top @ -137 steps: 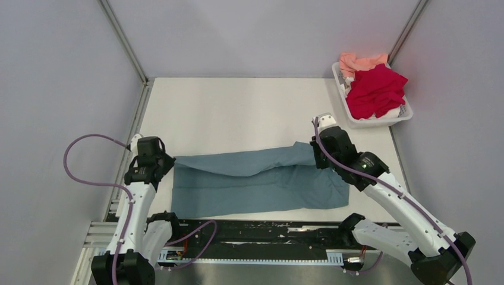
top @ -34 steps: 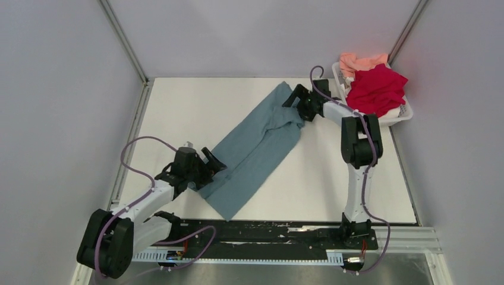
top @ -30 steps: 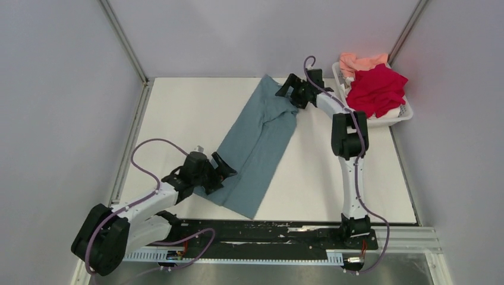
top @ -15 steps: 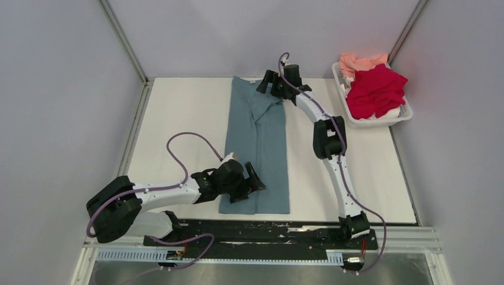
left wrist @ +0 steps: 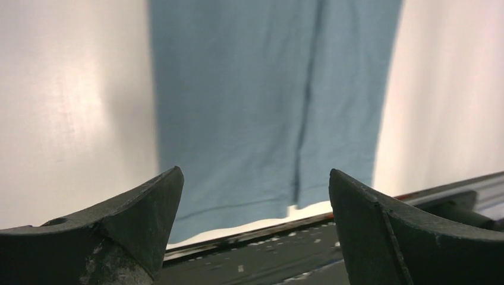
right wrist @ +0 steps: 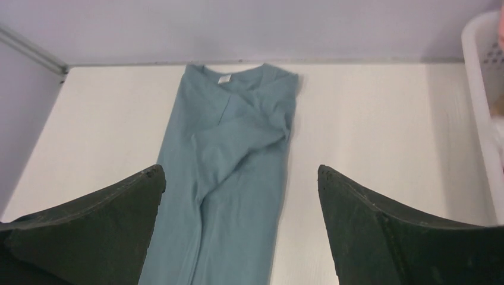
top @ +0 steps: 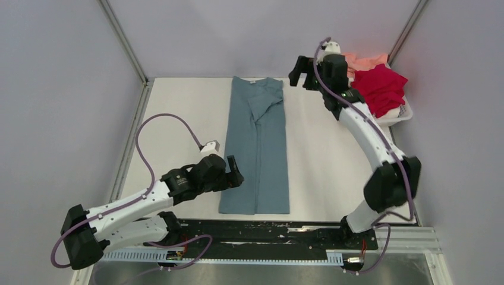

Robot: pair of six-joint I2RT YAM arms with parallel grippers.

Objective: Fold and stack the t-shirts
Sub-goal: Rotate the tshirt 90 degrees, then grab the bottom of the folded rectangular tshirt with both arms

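The teal-blue t-shirt [top: 257, 148] lies flat as a long narrow strip from the table's far edge to its near edge, with the collar and white tag [right wrist: 224, 78] at the far end. My left gripper [top: 233, 171] is open just left of the shirt's near end, holding nothing [left wrist: 254, 178]. My right gripper [top: 302, 72] is open and raised beyond the collar's right side, looking down the strip [right wrist: 241, 172]. The red t-shirt [top: 377, 89] and the pink t-shirt [top: 358, 60] lie crumpled in the basket.
A white slotted basket [top: 393, 119] stands at the table's far right corner; its rim [right wrist: 478, 77] shows in the right wrist view. A black rail [top: 267, 231] runs along the near edge. Grey walls enclose the table on three sides.
The teal shirt swung from a diagonal to straight front-to-back. Both grippers have come off its ends: the left drew back leftward, the right rose and moved right toward the basket.
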